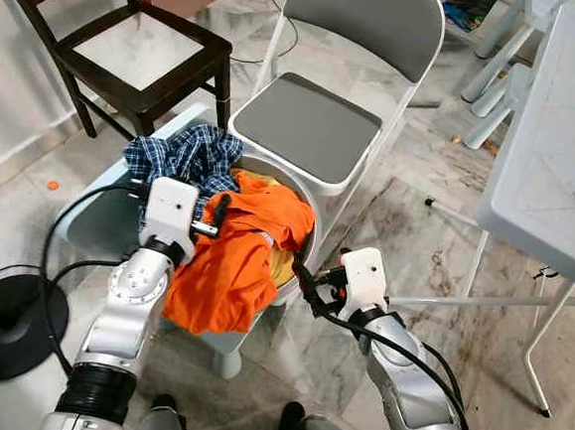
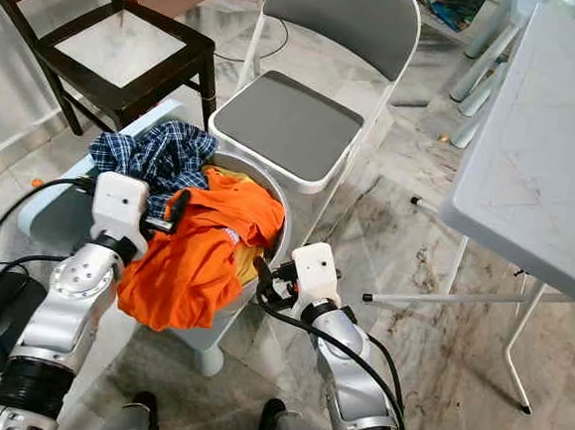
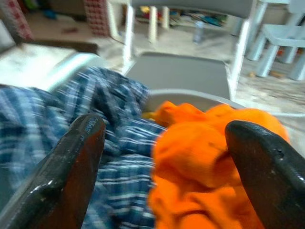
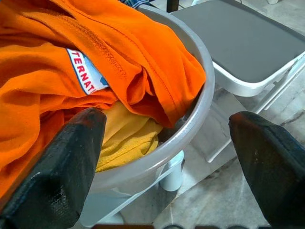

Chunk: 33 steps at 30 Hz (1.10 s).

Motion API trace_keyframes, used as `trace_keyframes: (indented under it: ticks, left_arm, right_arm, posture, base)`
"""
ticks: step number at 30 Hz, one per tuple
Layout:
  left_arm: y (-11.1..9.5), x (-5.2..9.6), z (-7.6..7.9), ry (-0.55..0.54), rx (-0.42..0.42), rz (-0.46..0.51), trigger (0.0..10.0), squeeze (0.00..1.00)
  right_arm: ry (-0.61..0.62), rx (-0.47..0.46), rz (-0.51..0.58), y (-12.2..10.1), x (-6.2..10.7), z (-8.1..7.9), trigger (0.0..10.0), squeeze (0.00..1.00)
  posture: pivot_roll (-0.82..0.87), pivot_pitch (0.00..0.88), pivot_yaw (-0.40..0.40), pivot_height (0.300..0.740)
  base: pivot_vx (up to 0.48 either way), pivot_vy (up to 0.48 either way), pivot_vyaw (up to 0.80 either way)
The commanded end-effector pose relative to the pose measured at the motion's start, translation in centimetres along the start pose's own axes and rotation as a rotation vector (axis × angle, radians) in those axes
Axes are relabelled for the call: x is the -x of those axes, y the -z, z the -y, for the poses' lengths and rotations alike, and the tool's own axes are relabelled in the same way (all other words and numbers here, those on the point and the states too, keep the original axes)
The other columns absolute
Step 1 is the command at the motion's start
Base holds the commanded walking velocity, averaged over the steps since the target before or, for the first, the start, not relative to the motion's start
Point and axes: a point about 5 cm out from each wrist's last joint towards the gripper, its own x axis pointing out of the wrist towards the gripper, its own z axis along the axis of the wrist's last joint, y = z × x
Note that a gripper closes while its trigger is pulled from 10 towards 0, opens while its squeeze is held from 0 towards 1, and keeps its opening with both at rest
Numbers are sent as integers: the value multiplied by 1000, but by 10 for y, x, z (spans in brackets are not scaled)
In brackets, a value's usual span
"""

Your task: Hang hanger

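Observation:
A grey round basket point(image 1: 302, 261) stands on a pale blue stool point(image 1: 98, 215), heaped with clothes. An orange shirt point(image 1: 239, 256) spills over its front rim. A blue plaid shirt point(image 1: 187, 157) lies at the back left, and a yellow garment point(image 4: 126, 138) shows beneath the orange one. My left gripper point(image 1: 218, 217) is open, hovering over the seam between the plaid and orange shirts point(image 3: 190, 157). My right gripper point(image 1: 307, 288) is open too, level with the basket rim point(image 4: 202, 107) on its right side and holding nothing.
A white folding chair with a grey seat point(image 1: 309, 127) stands right behind the basket. A dark wooden chair point(image 1: 146, 54) is at the back left and a white table point(image 1: 562, 147) at the right. A black round base with cable point(image 1: 10, 328) lies on the marble floor at the left.

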Motion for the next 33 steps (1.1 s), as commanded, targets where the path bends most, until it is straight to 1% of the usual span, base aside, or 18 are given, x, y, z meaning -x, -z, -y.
trace_keyframes:
  ticks: [1, 2, 3, 4, 9, 10, 11, 13, 20, 33]
  left_arm:
    - [8, -3, 10, 53, 0, -47, 10000, 1000]
    - [9, -4, 12, 67, 5, -54, 10000, 282]
    - [9, -5, 12, 75, 9, -57, 10000, 282]
    - [10, -6, 14, 88, 7, -66, 10000, 0]
    - [13, -5, 15, 112, 9, -87, 10000, 0]
    - [16, -5, 14, 111, 8, -99, 3098, 0]
    - [17, -4, 13, 108, 12, -100, 0, 0]
    - [20, -3, 10, 103, 7, -117, 0, 0]
    - [21, -2, 3, 84, 17, -114, 0, 0]
    - [23, -5, -1, 72, 23, -97, 0, 0]
  right_arm:
    - [9, 1, -16, 5, 5, 1, 10000, 0]
    - [10, 1, -16, 5, 5, 1, 10000, 0]
    - [10, 2, -16, 5, 5, 1, 10000, 0]
    - [14, 3, -15, 5, 5, 1, 10000, 0]
    - [20, 4, -16, 5, 6, 2, 10000, 0]
    - [22, 3, -17, 5, 6, 2, 10000, 0]
    - [22, 3, -17, 6, 6, 1, 10000, 0]
    - [22, 3, -18, 6, 6, 1, 10000, 0]
    - [19, 8, -24, 7, 5, 2, 10000, 0]
    - [20, 16, -30, 9, 6, 3, 10000, 0]
  posture:
    - [125, 297, -116, 740]
    - [125, 297, -116, 740]
    - [125, 297, -116, 740]
    - [120, 297, -113, 740]
    - [117, 297, -109, 740]
    - [118, 296, -107, 740]
    - [119, 297, -106, 740]
    - [121, 297, -109, 740]
    - [129, 293, -115, 740]
    - [121, 290, -117, 740]
  base:
    - [0, 0, 0]
    - [0, 0, 0]
    - [0, 0, 0]
    - [0, 0, 0]
    - [0, 0, 0]
    - [0, 0, 0]
    - [0, 0, 0]
    - [0, 0, 0]
    - [0, 0, 0]
    - [0, 0, 0]
